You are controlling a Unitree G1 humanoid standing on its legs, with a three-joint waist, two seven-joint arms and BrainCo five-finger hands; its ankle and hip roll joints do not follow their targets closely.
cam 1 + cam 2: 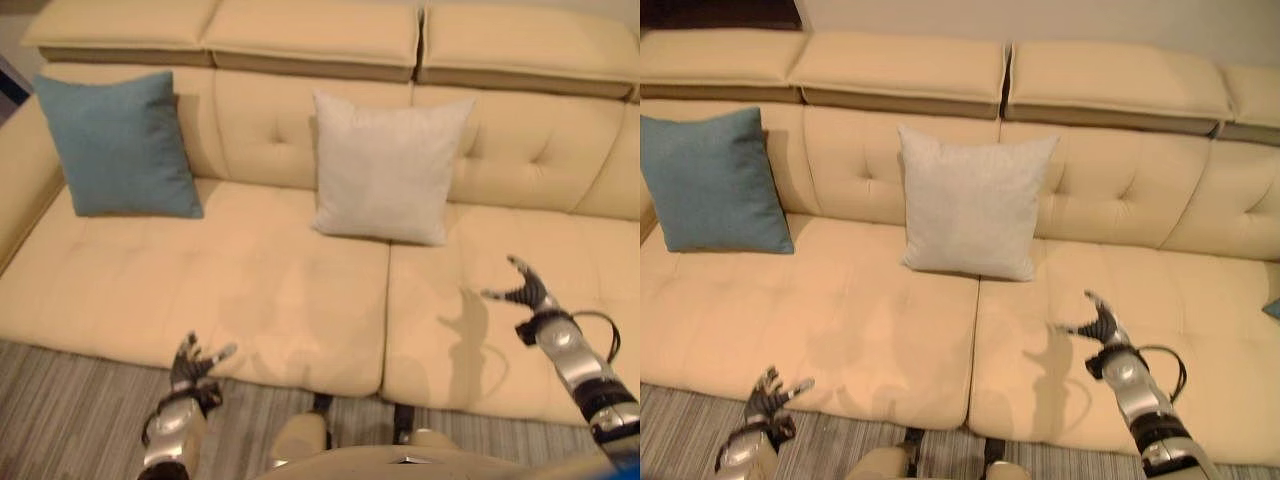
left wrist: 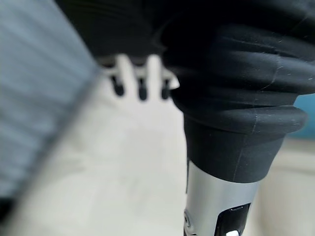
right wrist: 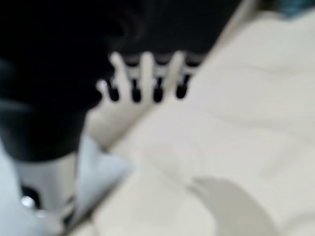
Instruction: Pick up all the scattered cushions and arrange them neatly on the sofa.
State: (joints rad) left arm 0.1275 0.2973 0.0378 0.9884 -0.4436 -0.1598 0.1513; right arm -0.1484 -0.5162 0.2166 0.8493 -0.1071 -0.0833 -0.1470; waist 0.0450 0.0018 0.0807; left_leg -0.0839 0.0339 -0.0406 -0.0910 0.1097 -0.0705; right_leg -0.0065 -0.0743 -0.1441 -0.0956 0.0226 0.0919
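Note:
A blue cushion (image 1: pixel 120 145) leans upright against the backrest at the left end of the beige sofa (image 1: pixel 250 290). A pale grey cushion (image 1: pixel 388 168) leans against the backrest near the middle. My left hand (image 1: pixel 190 368) hovers at the front edge of the left seat, fingers (image 2: pixel 140 83) straight, holding nothing. My right hand (image 1: pixel 528 292) is above the right seat, well in front of the grey cushion, with its fingers (image 3: pixel 147 78) spread and empty. A small blue corner (image 1: pixel 1272 308) shows at the sofa's far right edge; I cannot tell what it is.
A grey striped rug (image 1: pixel 70 410) lies in front of the sofa. The sofa's left armrest (image 1: pixel 22 185) rises beside the blue cushion. The seat between and in front of the two cushions is bare.

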